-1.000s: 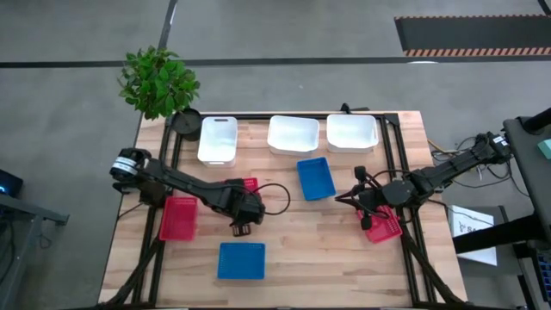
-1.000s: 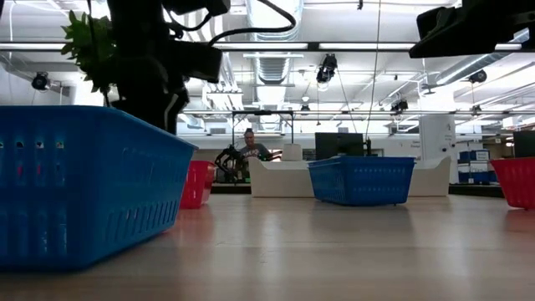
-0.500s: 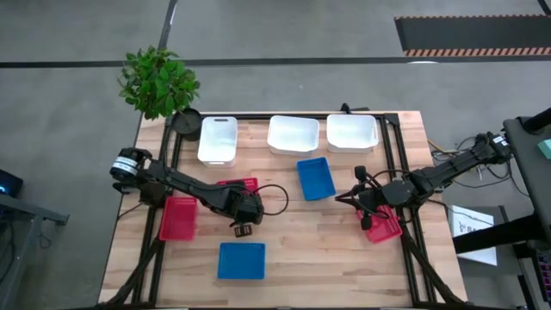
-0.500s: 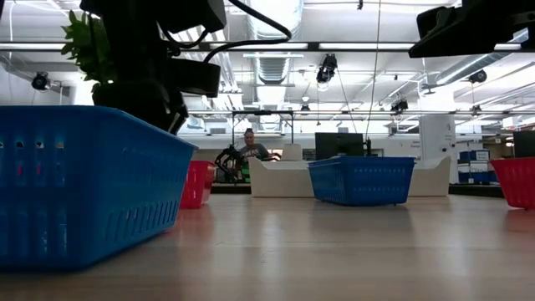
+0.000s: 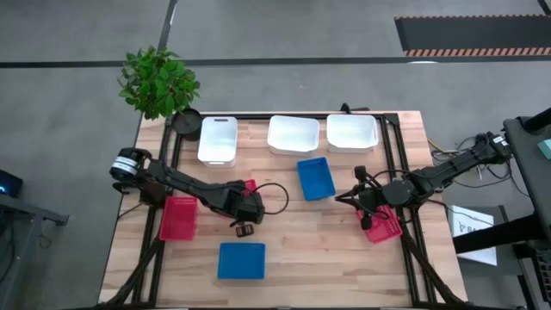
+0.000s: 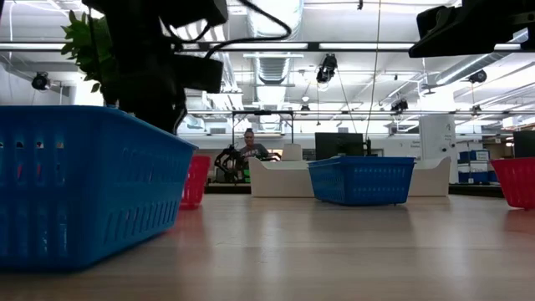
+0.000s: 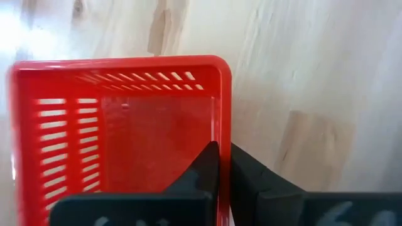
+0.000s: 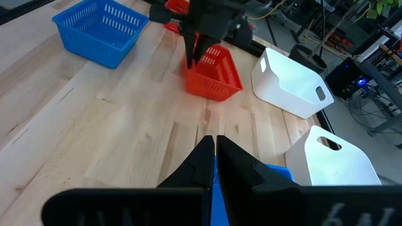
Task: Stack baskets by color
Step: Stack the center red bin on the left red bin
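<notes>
A pale wooden table (image 5: 301,232) on a dark frame stands on a grey floor, seen from above; a leafy plant (image 5: 157,80) in a dark pot sits at the table's upper-left corner.

Left of centre in the high view, a red basket (image 7: 119,132) is pinched by one wall between the pressed-together fingers of the left gripper (image 7: 224,164). In the right wrist view this basket hangs tilted, one end raised off the wood, with the gripper on its upper rim; in the high view the arm covers most of it.

A second red basket (image 5: 178,217) lies flat at the left edge, long axis running up and down the frame. A third red basket (image 5: 384,226) sits at the right, under the right gripper (image 5: 365,209), whose fingers are pressed together; in the right wrist view they reach over a blue rim, and whether they grip anything cannot be told.

One blue basket (image 5: 241,260) lies at lower centre, long axis across the frame. Another blue basket (image 5: 316,178) lies just right of centre, long axis nearly up and down, slightly turned.

Three white baskets line the top edge: left (image 5: 218,139), long axis up and down; middle (image 5: 293,134) and right (image 5: 351,133), long axes across.
</notes>
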Tool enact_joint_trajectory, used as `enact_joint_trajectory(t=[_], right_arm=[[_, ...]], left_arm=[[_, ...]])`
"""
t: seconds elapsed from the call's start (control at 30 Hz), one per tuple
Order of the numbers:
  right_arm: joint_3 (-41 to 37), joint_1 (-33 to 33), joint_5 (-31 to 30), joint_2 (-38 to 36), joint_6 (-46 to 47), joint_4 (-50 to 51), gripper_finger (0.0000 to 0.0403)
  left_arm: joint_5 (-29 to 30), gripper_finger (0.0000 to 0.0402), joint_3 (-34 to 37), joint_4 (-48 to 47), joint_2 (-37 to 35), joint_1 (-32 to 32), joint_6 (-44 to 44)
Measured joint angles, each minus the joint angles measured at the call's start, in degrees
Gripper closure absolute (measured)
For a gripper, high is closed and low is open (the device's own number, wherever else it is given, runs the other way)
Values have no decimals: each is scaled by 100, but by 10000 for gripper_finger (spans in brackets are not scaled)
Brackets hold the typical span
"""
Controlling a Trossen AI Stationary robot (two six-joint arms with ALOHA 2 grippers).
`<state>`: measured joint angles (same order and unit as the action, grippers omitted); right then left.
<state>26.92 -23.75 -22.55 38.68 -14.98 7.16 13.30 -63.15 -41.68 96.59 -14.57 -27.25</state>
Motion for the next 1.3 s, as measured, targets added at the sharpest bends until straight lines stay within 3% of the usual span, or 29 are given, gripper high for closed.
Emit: enact_joint_trajectory(t=[0.3,0.53,0.77,0.9,1.3], right_arm=[[0,0,0,0,-2,9,392],[0,0,1,-1,28,116,392],[0,2,0,-2,1,212,392],[0,4,2,-2,-115,242,392],[0,4,0,-53,-393,248,392]], left_arm=[[30,401,-1056,-1127,-206,-4,-1312],[215,401,-2098,-2708,-223,-4,-3469],[-623,401,-2875,-4440,-220,-58,-5498],[-929,401,-2929,-4833,-224,-101,-5737],[-957,402,-2403,-4832,-417,-221,-6026]])
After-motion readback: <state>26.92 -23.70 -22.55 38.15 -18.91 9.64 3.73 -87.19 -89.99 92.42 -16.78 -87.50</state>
